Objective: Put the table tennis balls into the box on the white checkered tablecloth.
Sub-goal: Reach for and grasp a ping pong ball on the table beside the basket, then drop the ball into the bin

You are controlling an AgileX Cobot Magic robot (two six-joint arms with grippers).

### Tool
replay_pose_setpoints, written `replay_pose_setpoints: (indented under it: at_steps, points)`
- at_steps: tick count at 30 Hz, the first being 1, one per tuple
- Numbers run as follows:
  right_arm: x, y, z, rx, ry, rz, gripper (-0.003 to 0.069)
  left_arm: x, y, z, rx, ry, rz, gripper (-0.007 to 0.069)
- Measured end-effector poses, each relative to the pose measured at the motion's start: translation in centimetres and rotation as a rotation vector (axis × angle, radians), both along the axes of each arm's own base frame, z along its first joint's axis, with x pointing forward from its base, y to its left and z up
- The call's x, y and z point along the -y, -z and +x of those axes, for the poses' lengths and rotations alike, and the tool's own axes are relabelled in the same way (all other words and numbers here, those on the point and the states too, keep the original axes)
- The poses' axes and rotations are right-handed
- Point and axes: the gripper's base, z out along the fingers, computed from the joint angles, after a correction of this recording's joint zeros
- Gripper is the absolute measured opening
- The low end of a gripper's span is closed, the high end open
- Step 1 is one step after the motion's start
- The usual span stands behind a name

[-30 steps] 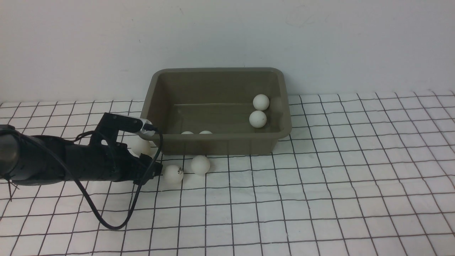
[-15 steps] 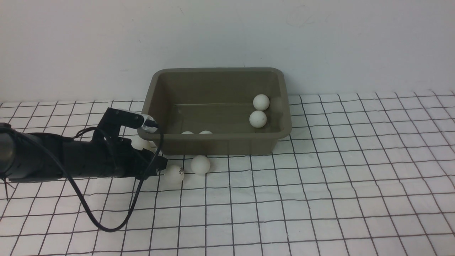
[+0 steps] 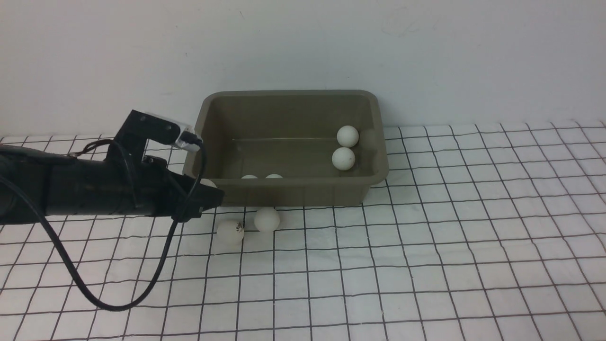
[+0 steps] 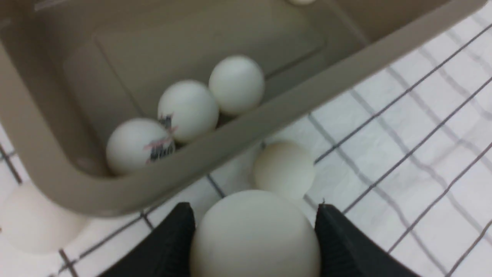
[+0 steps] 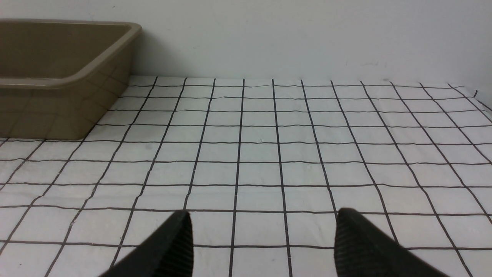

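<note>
The olive-grey box (image 3: 289, 192) stands at the back of the white checkered tablecloth (image 3: 426, 246). Several table tennis balls lie inside it, two at its right (image 3: 343, 158) and three by the near wall (image 3: 273, 176). Two more balls (image 3: 230, 232) (image 3: 266, 219) rest on the cloth just in front of the box. My left gripper (image 3: 210, 192) hovers at the box's near-left corner, shut on a ball (image 4: 253, 234), clear of the cloth. In the left wrist view another ball (image 4: 34, 219) lies outside that corner. My right gripper (image 5: 261, 227) is open and empty over bare cloth.
A plain white wall runs right behind the box. The left arm's black cable (image 3: 94, 293) loops down onto the cloth in front of the arm. The box's end (image 5: 57, 77) shows off to the side in the right wrist view.
My left gripper closed on a ball beside the box's near-left corner and lifted it off the cloth toward the rim. The two balls in front of the box stayed put.
</note>
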Motion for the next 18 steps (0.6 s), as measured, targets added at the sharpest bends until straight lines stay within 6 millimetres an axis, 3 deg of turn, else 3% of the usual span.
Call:
replay_pose_setpoints:
  at_steps: [7, 8, 18]
  points:
    - [0.0, 0.0, 0.0, 0.0, 0.0, 0.0, 0.0451, -0.1, -0.9, 2.4, 0.063, -0.069, -0.061, 0.0352]
    - [0.0, 0.0, 0.0, 0.0, 0.0, 0.0, 0.0451, -0.1, -0.7, 4.0, 0.074, -0.078, -0.072, 0.0352]
    - [0.0, 0.0, 0.0, 0.0, 0.0, 0.0, 0.0451, 0.7, 0.5, 9.8, 0.114, 0.021, -0.077, 0.0352]
